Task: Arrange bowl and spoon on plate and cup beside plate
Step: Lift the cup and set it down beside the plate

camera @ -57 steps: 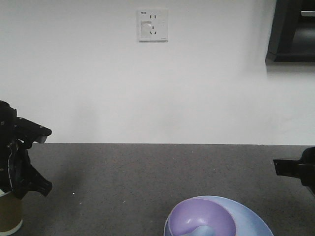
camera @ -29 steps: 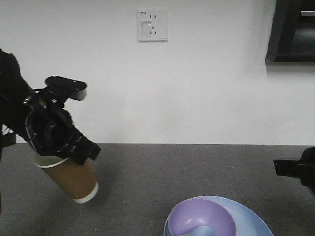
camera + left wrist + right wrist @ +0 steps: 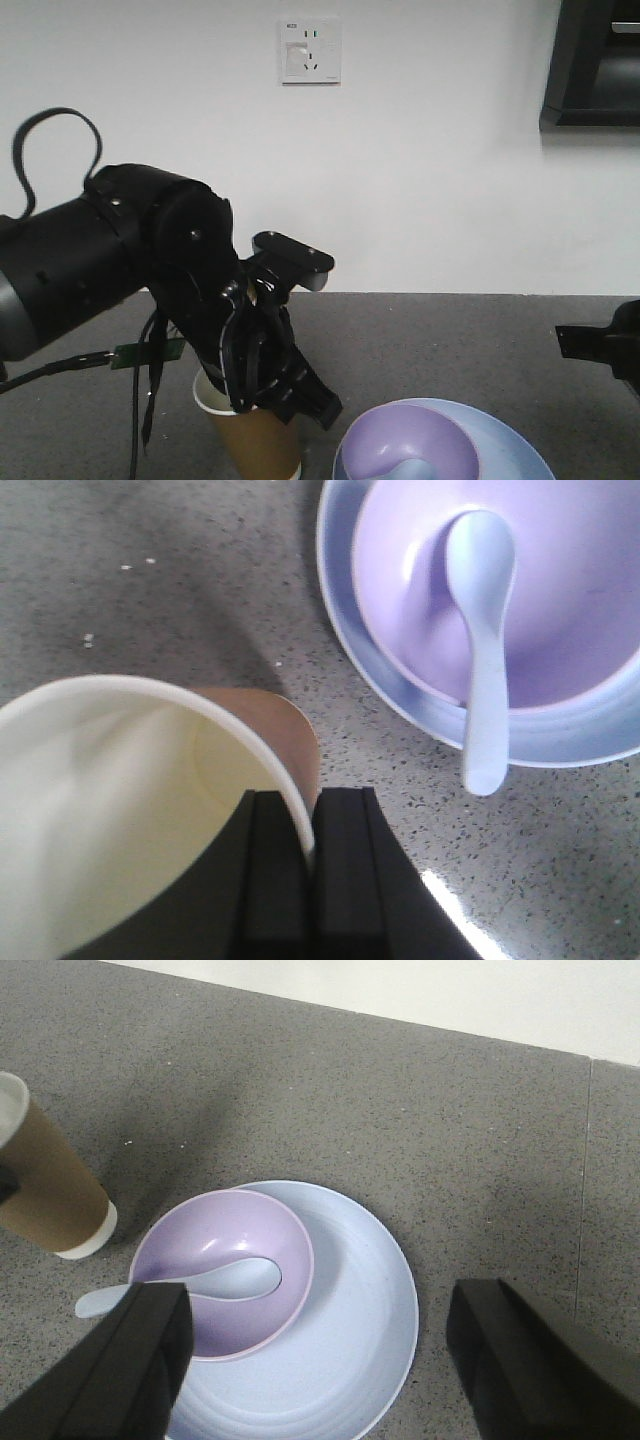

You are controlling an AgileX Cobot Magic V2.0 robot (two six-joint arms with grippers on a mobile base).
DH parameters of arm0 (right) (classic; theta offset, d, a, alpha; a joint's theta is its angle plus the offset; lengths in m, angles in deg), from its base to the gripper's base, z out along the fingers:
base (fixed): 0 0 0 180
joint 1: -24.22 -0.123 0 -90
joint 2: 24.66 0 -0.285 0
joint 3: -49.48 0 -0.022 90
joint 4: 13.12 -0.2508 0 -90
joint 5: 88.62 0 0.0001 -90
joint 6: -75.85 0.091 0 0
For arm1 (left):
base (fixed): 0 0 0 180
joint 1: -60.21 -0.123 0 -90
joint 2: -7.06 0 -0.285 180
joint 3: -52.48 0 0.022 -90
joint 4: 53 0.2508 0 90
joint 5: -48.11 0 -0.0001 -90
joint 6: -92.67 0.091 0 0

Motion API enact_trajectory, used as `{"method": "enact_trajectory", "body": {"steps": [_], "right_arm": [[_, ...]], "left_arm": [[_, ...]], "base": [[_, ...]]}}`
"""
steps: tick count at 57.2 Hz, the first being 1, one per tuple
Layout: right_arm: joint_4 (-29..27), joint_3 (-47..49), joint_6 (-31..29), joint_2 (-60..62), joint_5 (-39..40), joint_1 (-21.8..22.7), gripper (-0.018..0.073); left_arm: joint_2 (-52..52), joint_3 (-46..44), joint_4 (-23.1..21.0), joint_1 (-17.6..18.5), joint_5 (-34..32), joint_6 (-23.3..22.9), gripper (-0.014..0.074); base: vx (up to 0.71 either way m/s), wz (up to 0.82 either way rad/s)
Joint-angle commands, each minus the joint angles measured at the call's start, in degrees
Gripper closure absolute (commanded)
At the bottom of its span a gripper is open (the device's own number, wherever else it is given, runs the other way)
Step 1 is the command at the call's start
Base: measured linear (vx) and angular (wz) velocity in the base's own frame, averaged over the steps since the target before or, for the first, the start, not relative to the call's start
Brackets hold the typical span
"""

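Note:
The brown paper cup (image 3: 250,440) hangs tilted just left of the light blue plate (image 3: 510,450). My left gripper (image 3: 308,805) is shut on the cup's rim, one finger inside and one outside. Seen from the right wrist, the cup (image 3: 45,1185) has its pale base close to the counter; I cannot tell whether it touches. The purple bowl (image 3: 225,1260) sits on the left part of the plate (image 3: 350,1330). The pale blue spoon (image 3: 482,630) lies in the bowl (image 3: 560,590), its handle sticking out over the rim. My right gripper (image 3: 320,1360) hovers open above the plate.
The dark speckled counter (image 3: 430,340) ends at a white wall with a power socket (image 3: 310,50). A dark cabinet (image 3: 595,60) hangs at the upper right. A seam (image 3: 588,1160) crosses the counter right of the plate.
The left arm has lifted the cup from the far left and carried it rightward, close to the plate. The right arm, bowl, spoon and plate have not moved.

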Motion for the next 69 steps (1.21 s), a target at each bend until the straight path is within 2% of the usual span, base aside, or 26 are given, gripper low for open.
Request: {"method": "enact_trajectory", "body": {"steps": [1,13,21,27,38,45,69], "right_arm": [[-0.08,1.61,-0.06,0.7,3.59,0.05,-0.0022],[-0.08,1.61,-0.06,0.7,3.35,0.05,-0.0022],[-0.08,1.61,-0.06,0.7,3.15,0.05,-0.0022],[-0.08,1.61,-0.06,0.7,3.08,0.05,-0.0022],[-0.08,1.61,-0.06,0.7,2.93,0.05,-0.0022],[-0.08,1.61,-0.06,0.7,2.89,0.05,-0.0022],[-0.08,1.61,-0.06,0.7,2.89,0.05,-0.0022]], "left_arm": [[1.79,-1.68,0.46,1.31,-1.22,-0.98,0.0596],[0.95,-1.68,0.59,2.82,-1.14,-1.03,0.0589],[0.95,-1.68,0.65,2.87,-1.21,-1.03,0.055],[0.95,-1.68,0.59,2.87,-1.16,-1.03,0.0486],[0.95,-1.68,0.53,2.87,-1.22,-1.03,0.0311],[0.95,-1.68,0.53,2.87,-1.22,-1.17,0.0243],[0.95,-1.68,0.58,2.87,-0.61,-1.07,0.023]], "base": [[0.0,0.0],[0.0,0.0],[0.0,0.0],[0.0,0.0],[0.0,0.0],[0.0,0.0],[0.0,0.0]]}}
